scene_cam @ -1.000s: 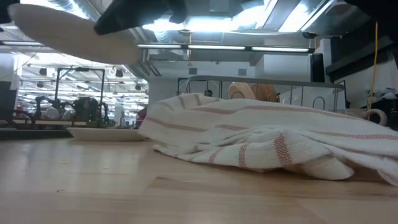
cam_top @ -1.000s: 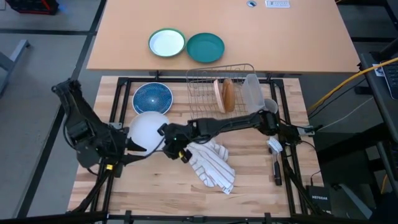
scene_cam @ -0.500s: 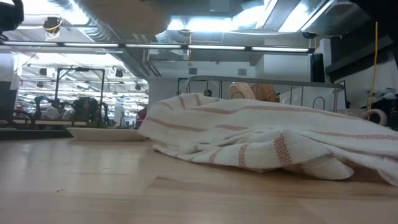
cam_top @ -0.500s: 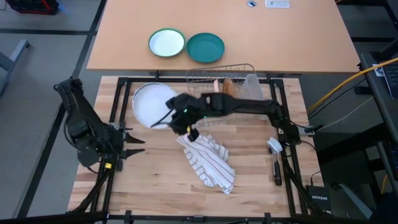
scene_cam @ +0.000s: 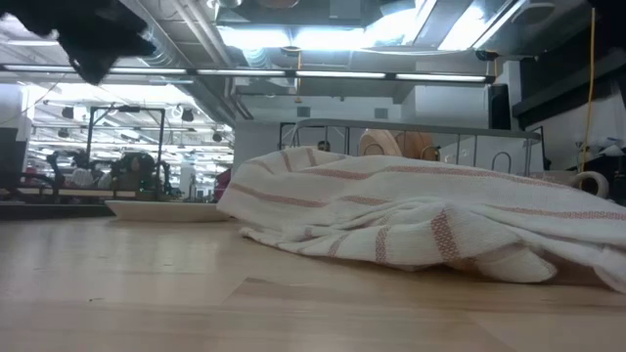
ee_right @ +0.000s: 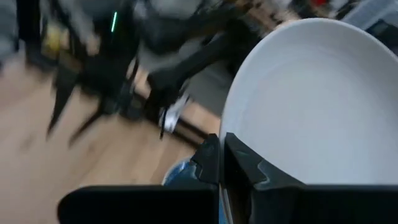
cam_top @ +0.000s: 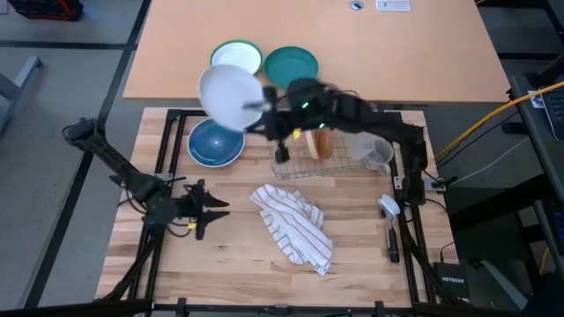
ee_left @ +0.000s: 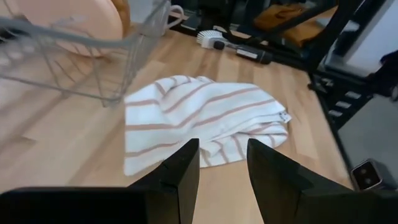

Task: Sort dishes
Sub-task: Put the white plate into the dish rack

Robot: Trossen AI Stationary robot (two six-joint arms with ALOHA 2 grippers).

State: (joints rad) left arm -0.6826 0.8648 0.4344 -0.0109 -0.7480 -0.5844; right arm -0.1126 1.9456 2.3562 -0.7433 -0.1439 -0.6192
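Right pincer [cam_top: 267, 113] is clamped on the rim of the white plate [cam_top: 229, 95], which it holds up in the air, tilted, over the far left corner of the wooden counter [cam_top: 238, 255]; the plate's face spreads away from the pincer toward the picture's left in the high view, so the gripped edge is the one nearest the wire rack [cam_top: 330, 141]. That rack lies just beside the pincer on the right arm's own side, with the tan-brown plate [cam_top: 322, 134] already standing on edge in it; slotting the white one in would, I judge, call for swinging it back that way and turning it upright. Below the lifted plate the dark blue plate [cam_top: 215, 143] lies flat. Left pincer [cam_top: 218, 210] waits open, empty, well above the counter, left of the striped towel [cam_top: 293, 227].
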